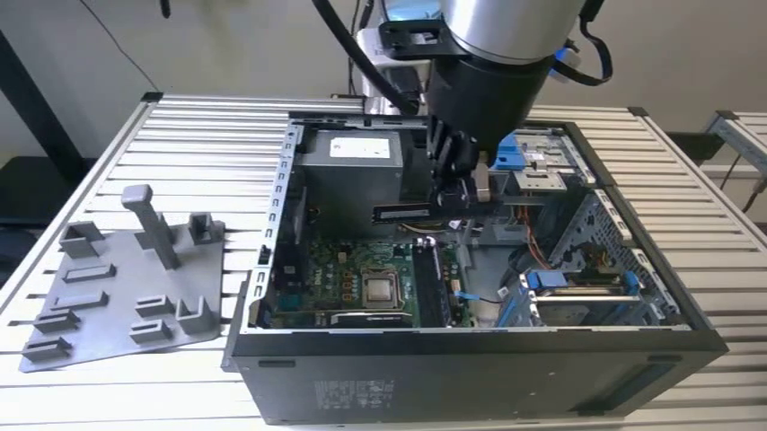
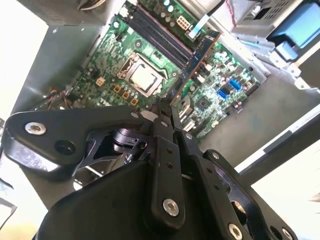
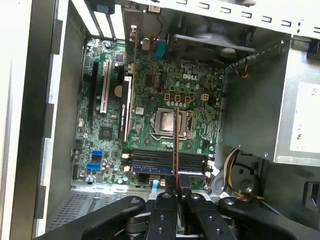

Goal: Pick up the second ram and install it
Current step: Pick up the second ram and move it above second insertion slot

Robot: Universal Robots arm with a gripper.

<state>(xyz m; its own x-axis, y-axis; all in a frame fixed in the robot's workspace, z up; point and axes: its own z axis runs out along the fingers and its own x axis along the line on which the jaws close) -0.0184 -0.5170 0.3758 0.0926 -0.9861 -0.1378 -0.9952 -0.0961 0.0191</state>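
Observation:
My gripper (image 1: 459, 202) hangs inside the open computer case (image 1: 480, 346), shut on the second ram (image 1: 401, 213), a thin dark stick that juts out level toward the exterior view's left. In the first wrist view the ram (image 3: 176, 145) shows edge-on as a thin line rising from the gripper (image 3: 176, 192), held above the memory slots (image 3: 167, 159) and lying across them. In the second wrist view the blue-edged ram (image 2: 197, 62) reaches out from the gripper (image 2: 167, 117) over the motherboard (image 2: 115, 75), beside the slots (image 2: 157, 25).
A grey fixture plate (image 1: 120, 287) with upright posts lies on the slatted table at the exterior view's left. Inside the case are the power supply (image 1: 359, 166), the processor socket (image 1: 381, 289), blue drive-bay latches (image 1: 515, 153) and loose cables (image 1: 527, 247).

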